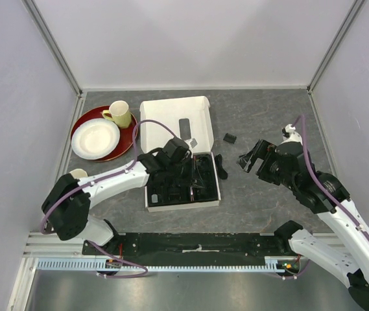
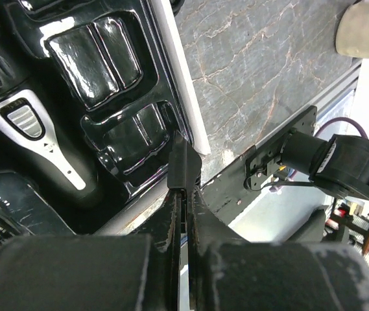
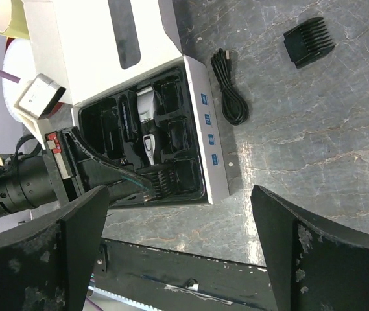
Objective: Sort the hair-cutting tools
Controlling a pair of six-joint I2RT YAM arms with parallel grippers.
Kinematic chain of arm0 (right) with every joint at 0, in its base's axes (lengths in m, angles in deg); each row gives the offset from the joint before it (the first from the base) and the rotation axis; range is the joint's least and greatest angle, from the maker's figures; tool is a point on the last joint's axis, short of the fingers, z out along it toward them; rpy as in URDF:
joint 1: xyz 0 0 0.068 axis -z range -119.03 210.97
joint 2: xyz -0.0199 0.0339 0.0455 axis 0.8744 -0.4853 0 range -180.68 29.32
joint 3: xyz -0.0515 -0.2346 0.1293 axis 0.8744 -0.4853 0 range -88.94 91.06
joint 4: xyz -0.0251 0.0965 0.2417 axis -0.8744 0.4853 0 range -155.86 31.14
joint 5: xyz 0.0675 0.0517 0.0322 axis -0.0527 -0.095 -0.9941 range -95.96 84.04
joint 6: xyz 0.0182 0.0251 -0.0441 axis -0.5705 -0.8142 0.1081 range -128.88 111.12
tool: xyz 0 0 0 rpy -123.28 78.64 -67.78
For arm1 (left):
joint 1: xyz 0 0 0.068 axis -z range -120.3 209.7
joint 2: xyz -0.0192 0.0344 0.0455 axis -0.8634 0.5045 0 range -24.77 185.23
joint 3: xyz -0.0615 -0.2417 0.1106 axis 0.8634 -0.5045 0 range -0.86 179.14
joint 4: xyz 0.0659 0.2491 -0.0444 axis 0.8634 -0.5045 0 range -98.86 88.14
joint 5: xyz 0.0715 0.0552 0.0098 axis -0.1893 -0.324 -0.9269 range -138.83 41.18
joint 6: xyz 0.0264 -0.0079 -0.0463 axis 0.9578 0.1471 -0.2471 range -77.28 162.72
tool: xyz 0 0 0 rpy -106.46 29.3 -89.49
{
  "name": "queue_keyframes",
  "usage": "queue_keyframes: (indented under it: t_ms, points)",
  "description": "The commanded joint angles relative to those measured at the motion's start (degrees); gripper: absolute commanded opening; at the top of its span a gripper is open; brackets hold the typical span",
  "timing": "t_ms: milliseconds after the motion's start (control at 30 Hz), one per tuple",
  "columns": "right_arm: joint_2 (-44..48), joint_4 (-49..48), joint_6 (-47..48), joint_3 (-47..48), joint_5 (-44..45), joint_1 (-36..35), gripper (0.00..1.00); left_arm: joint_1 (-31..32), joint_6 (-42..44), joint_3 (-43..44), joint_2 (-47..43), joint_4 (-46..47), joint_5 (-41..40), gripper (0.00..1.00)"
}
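1. The left gripper (image 2: 184,173) has its fingers pressed together with a black comb attachment between them, its tips at the white rim of the box (image 2: 187,123).
2. The clipper (image 2: 32,126) lies in the box's black tray (image 2: 132,139).
3. The right gripper (image 1: 248,159) hangs over the table (image 1: 268,116) right of the box, jaws spread wide and empty.
4. The cord (image 3: 228,87) lies on the table just beside the box's right wall.
5. Farther off, one comb attachment (image 3: 309,40) sits alone, well apart from the cord.
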Motion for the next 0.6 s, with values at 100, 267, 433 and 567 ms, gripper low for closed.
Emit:
queue_keyframes:
  t_ms: [100, 267, 433, 567]
  points:
    - [-1.12, -0.85, -0.89, -1.08, -0.36, 0.17, 0.97, -1.36, -1.51, -0.27, 2.38, 7.05, 5.28, 0.02]
    - [-1.56, -0.85, -1.33, -2.05, 0.25, 0.17, 0.97, -1.54, -2.3, -1.76, 5.37, 10.21, 9.41, 0.02]
    - [-1.56, -1.02, -1.85, -3.28, 1.13, 0.17, 0.96, -1.54, -1.87, -2.47, 5.9, 9.26, 6.44, 0.02]
    - [-2.0, -1.2, -2.12, -4.07, 1.04, 0.17, 0.97, -1.54, -1.43, -2.99, 5.02, 8.46, 3.79, 0.02]
